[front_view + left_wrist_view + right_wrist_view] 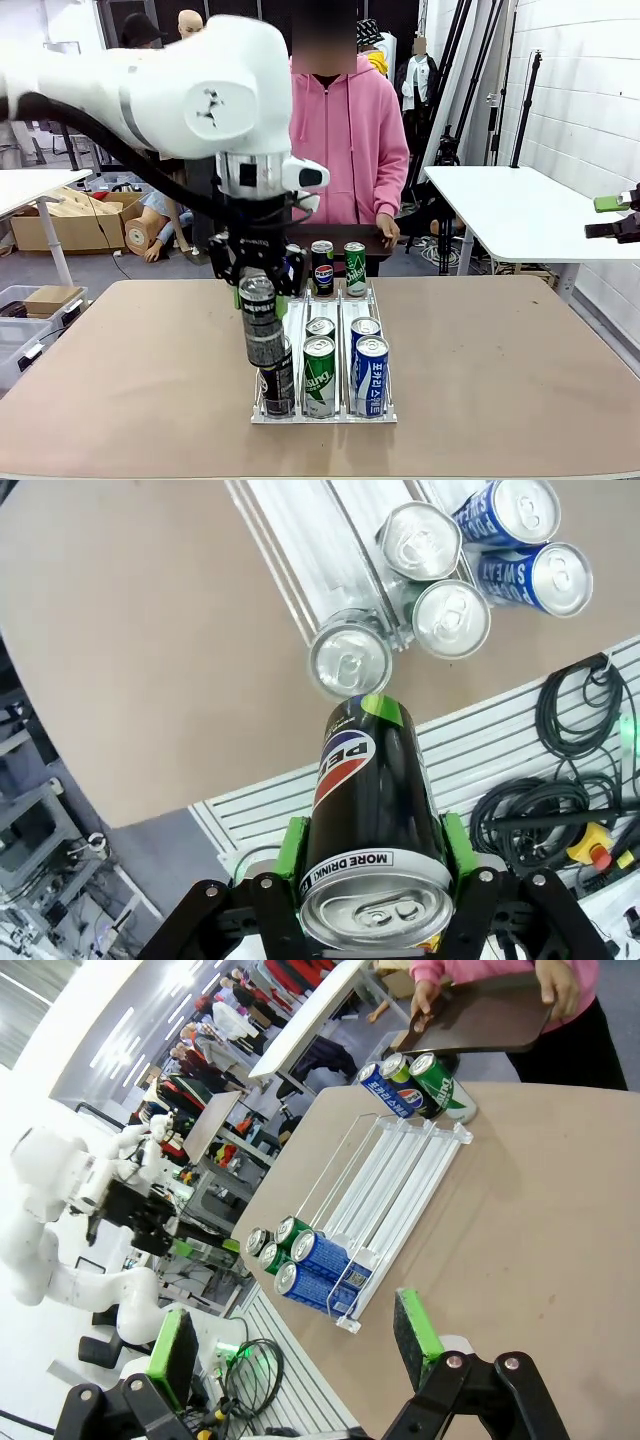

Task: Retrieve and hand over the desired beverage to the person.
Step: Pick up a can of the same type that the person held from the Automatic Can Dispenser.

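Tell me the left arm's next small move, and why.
Probably carry the Pepsi can up and to the left, away from the rack. The left gripper is shut on the can, which hangs clear above the other cans.

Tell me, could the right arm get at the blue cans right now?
Probably yes: the right gripper is open and empty, bare table lies between it and the blue cans, and the left gripper holds its black can over the rack's other side.
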Available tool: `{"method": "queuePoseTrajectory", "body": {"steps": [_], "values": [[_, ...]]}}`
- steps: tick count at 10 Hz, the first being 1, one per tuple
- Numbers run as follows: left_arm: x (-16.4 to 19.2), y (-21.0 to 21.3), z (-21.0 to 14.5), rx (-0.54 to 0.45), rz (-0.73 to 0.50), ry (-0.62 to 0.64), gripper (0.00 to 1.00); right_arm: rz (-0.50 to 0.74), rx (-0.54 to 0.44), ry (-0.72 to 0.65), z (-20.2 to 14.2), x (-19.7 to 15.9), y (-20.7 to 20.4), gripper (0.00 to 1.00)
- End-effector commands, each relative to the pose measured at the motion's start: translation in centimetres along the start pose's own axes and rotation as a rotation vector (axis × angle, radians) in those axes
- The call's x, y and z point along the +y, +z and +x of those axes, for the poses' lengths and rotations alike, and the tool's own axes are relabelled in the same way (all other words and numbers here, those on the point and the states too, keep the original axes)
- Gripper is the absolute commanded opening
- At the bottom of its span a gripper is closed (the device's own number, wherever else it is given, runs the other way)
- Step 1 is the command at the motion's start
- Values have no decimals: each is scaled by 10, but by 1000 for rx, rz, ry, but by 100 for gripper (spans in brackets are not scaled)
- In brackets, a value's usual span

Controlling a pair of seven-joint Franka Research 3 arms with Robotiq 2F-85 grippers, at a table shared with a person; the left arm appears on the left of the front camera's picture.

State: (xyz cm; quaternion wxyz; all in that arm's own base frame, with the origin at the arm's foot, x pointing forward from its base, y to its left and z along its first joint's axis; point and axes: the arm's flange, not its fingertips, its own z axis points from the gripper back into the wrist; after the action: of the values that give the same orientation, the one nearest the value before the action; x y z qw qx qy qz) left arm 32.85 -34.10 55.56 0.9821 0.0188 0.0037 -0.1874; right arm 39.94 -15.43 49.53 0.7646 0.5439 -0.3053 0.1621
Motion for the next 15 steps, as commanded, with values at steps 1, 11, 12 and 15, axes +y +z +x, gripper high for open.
{"method": "queuePoseTrajectory", "body": {"steps": [1, 11, 12, 15], "values": [[20, 26, -10, -10, 14, 27, 0, 10, -3, 3, 0, 0, 0, 100], [158, 66, -68, -70, -36, 200, 0, 10, -3, 3, 0, 0, 0, 100], [156, 66, -67, -80, -50, 204, 0, 10, -3, 3, 0, 0, 0, 100], [160, 66, -66, -38, -15, 194, 0, 10, -3, 3, 0, 0, 0, 100]]}}
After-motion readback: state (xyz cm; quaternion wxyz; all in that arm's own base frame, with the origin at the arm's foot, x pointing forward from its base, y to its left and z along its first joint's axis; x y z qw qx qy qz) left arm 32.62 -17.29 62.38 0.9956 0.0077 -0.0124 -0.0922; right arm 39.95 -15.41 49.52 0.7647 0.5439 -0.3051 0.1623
